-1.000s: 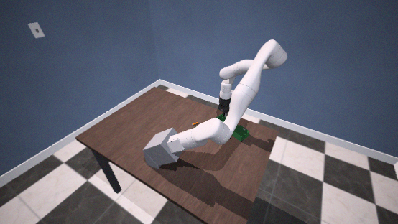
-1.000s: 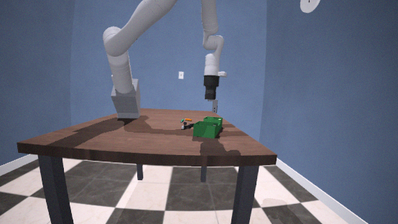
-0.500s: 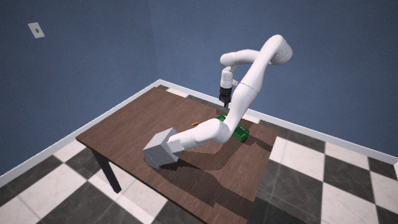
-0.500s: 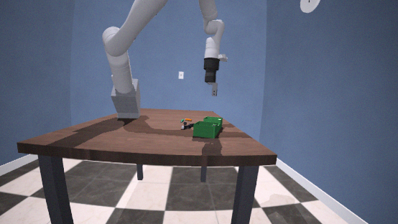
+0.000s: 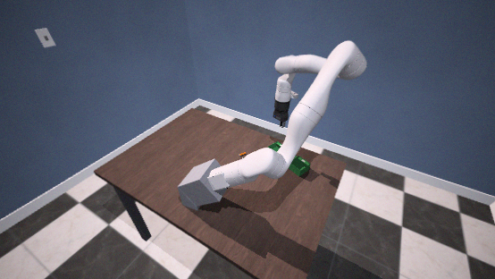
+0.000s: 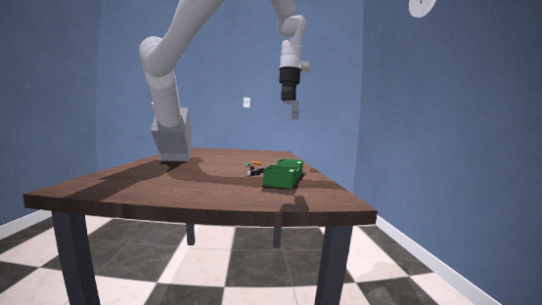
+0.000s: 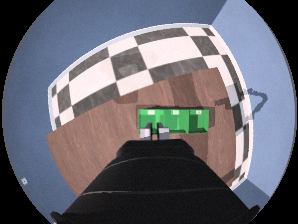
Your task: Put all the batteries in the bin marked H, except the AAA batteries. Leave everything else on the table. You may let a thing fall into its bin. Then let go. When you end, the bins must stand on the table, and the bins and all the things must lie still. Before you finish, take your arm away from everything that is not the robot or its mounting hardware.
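A dark brown, wood-grained table (image 5: 156, 147) (image 6: 122, 196) (image 7: 100, 145) carries the long white jointed arm (image 5: 308, 112) (image 6: 166, 98), which arches high over it. Beneath its far end stand the green, open-topped, box-shaped bins (image 5: 298, 172) (image 6: 279, 178) (image 7: 189, 120) in a row; their pale labels are too small for me to read, so I can't pick out H.

The black two-finger gripper (image 5: 282, 125) (image 6: 294, 116) (image 7: 154, 128) hangs well above them, fingers pointing down and parted by a modest gap. I see nothing gripped there; it looks released.

The loose things lie on the table beside the bins. I can't tell each battery's size, or whether one is already binned. I'd settle the type first, then come straight down over its middle, fingers astride the narrow width, wide enough to spare its neighbours. Close, lift clear of the bin walls, and let go low over the middle of H.

The dark, elongated object with a pale end (image 6: 255, 172) lies flat, long axis towards the nearer bin, pale end away from it. The slim orange piece (image 5: 242, 154) (image 6: 256, 163) also lies flat, its length roughly crosswise in the exterior view. The small green piece (image 6: 248, 164) beside it is too tiny to read for direction.

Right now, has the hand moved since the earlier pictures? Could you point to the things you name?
Yes. In the exterior view, the hand (image 5: 282, 125) (image 6: 294, 117) (image 7: 154, 128) is higher above the green bins (image 5: 297, 170) (image 6: 279, 178) (image 7: 188, 121) than before, so it has moved upward.
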`<state>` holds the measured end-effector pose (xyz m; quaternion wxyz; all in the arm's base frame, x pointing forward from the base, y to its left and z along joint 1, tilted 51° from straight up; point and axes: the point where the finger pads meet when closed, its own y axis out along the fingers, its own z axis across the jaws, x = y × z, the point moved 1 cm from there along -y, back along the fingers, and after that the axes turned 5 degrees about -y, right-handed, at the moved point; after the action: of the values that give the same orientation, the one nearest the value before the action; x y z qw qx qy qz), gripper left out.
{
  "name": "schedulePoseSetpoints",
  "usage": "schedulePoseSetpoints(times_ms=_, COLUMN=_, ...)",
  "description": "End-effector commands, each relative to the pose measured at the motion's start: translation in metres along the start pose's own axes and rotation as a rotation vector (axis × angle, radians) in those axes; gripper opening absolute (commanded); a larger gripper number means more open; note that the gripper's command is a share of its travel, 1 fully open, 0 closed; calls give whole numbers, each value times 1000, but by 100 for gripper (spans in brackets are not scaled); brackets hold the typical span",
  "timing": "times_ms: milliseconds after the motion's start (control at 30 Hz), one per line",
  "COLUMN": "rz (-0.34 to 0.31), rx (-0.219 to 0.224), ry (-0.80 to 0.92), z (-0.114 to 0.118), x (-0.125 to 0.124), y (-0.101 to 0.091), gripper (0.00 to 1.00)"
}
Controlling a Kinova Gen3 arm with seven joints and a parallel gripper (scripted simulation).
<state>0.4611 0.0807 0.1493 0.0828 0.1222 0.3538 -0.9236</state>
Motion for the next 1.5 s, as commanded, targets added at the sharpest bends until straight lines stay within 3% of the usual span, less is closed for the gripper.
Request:
schedulePoseSetpoints(times_ms=0, rz=9, rx=-10, ry=-64, z=1, x=3, y=3, gripper=60)
schedulePoseSetpoints(times_ms=167, rz=10, rx=-10, ry=-315, z=16, x=31, y=31, gripper=60)
schedulePoseSetpoints(times_ms=233, rz=10, rx=-10, ry=-315, z=16, x=31, y=31, gripper=60)
schedulePoseSetpoints(times_ms=700, rz=10, rx=-6, ry=-1011, z=60, x=108, y=109, gripper=60)
schedulePoseSetpoints(times_ms=867, rz=3, rx=-4, ry=-1009, z=72, x=126, y=127, gripper=60)
schedulePoseSetpoints(times_ms=1467, rz=0, rx=1, ry=-1013, z=73, x=125, y=125, gripper=60)
